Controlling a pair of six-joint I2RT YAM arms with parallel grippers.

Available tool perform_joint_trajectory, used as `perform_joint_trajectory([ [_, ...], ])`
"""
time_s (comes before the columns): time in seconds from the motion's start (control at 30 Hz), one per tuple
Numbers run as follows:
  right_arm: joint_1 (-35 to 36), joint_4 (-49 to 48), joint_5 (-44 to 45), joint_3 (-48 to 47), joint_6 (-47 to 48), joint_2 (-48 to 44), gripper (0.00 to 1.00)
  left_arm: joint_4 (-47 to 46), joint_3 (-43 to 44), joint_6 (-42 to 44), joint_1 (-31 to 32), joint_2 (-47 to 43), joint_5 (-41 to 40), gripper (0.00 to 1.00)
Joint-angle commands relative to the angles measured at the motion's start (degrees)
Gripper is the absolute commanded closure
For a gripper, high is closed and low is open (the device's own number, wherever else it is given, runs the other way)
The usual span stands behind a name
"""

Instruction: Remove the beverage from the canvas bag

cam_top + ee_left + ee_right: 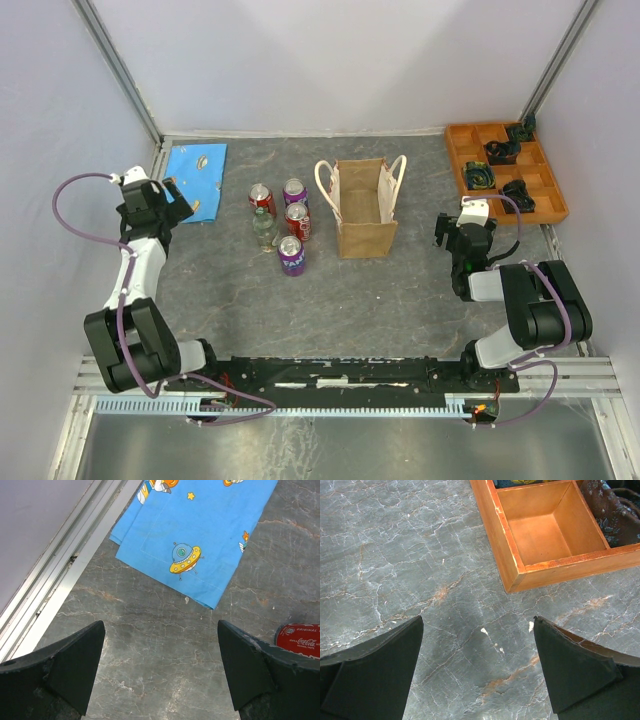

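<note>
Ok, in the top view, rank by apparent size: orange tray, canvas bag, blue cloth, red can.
1. orange tray
2. canvas bag
3. blue cloth; close to the bag, unsure: the bag stands up toward the camera, and the left arm covers a cloth corner
4. red can

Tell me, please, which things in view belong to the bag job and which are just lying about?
Job: canvas bag, no beverage visible inside from above; the cans and bottle standing beside it; left gripper and right gripper, both open.
Lying about: blue cloth; orange tray with dark items.
</note>
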State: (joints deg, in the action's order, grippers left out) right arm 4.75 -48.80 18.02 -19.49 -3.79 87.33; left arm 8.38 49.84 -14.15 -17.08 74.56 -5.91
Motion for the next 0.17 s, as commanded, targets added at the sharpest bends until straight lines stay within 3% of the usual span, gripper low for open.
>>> perform_joint_trajectory([
  [0.0, -0.19, -1.83, 0.26, -0.99, -0.38, -0.67, 0.01, -3.23, -0.76, -0.02, -0.07, -3.05, -0.8, 0.01],
  [0.13, -0.24, -1.83, 0.26, -0.95, -0.39, -0.68, 0.01, -4.38, -1.84, 0.6, -0.14, -4.95, -1.03, 0.01],
])
